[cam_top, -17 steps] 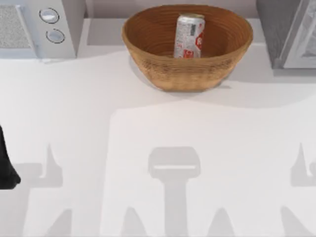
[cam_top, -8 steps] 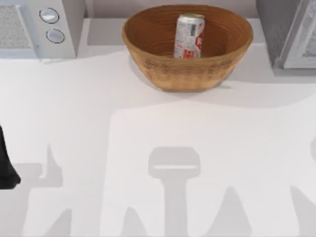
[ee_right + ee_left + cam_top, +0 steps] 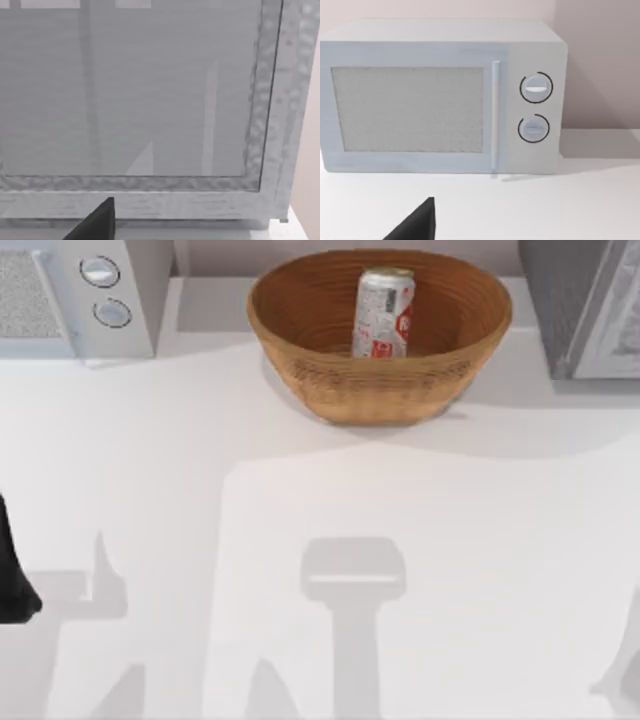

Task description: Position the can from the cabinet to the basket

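The can [image 3: 383, 312] stands upright inside the basket [image 3: 300, 300], near its middle, with nothing gripping it. The basket sits at the back of the counter [image 3: 320, 500], between the microwave [image 3: 80, 295] at the back left and the cabinet [image 3: 585, 305] at the back right.

My left arm [image 3: 12, 575] is parked at the counter's left edge, well apart from the basket. Its wrist view faces the microwave front with its two knobs [image 3: 536, 88], and a dark finger tip [image 3: 417, 222] shows low in that view; I cannot tell how its fingers stand.

My right wrist view looks close at the cabinet's grey panel [image 3: 130, 90], with one dark finger tip [image 3: 97, 222] showing; I cannot tell that gripper's state either.
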